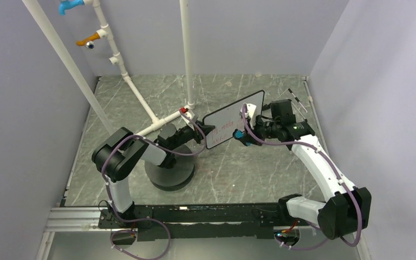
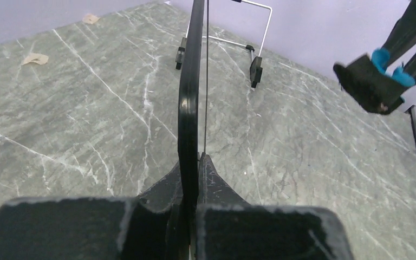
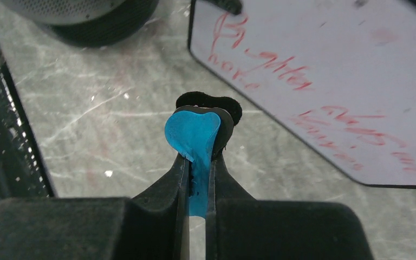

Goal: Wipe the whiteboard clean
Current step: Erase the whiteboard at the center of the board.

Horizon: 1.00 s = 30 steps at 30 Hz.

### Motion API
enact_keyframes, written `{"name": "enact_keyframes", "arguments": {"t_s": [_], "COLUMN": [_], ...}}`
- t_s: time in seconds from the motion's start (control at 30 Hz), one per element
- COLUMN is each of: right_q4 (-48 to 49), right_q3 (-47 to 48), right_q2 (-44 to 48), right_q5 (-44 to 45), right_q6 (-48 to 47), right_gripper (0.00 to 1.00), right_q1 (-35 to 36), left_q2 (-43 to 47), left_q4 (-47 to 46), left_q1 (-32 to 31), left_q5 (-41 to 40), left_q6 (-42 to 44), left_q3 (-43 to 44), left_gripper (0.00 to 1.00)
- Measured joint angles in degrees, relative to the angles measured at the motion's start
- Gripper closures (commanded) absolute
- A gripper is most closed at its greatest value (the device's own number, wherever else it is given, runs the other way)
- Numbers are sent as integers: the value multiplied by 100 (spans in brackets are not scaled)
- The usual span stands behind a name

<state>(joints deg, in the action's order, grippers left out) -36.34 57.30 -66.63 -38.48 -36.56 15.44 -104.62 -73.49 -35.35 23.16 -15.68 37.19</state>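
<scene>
Marble table [image 1: 233, 173] — left end effector [image 2: 192, 162] pinches whiteboard [image 1: 225, 123]; right end effector [image 3: 197, 154] pinches eraser [image 3: 192, 130].

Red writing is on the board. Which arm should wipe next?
Right. The right gripper is shut on the eraser, close to the written face of the whiteboard; the left gripper is clamped on the board's edge, holding it up.
</scene>
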Motion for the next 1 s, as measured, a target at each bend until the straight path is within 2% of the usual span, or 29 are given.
{"name": "enact_keyframes", "arguments": {"t_s": [0.3, 0.5, 0.83, 0.93, 1.0], "right_q4": [-192, -190, -190, -192, -192], "right_q3": [-339, -339, -341, -350, -350], "right_q2": [0, 0, -92, -103, -109], "right_q5": [-61, -61, -61, -59, -59], "right_q6": [-52, -52, -79, -81, -83], "right_gripper": [100, 100, 100, 100, 100], "right_q1": [0, -2, -4, -2, -2], "left_q2": [-98, -136, -136, -136, -136], "left_q4": [-317, -299, -315, -332, -341], "left_q1": [-24, -20, -9, -9, -9], "left_q5": [-50, -55, -66, -118, -168], "left_q6": [470, 483, 133, -79, -240], "left_q3": [-116, -111, -83, -81, -81], "left_gripper": [70, 74, 72, 75, 84]}}
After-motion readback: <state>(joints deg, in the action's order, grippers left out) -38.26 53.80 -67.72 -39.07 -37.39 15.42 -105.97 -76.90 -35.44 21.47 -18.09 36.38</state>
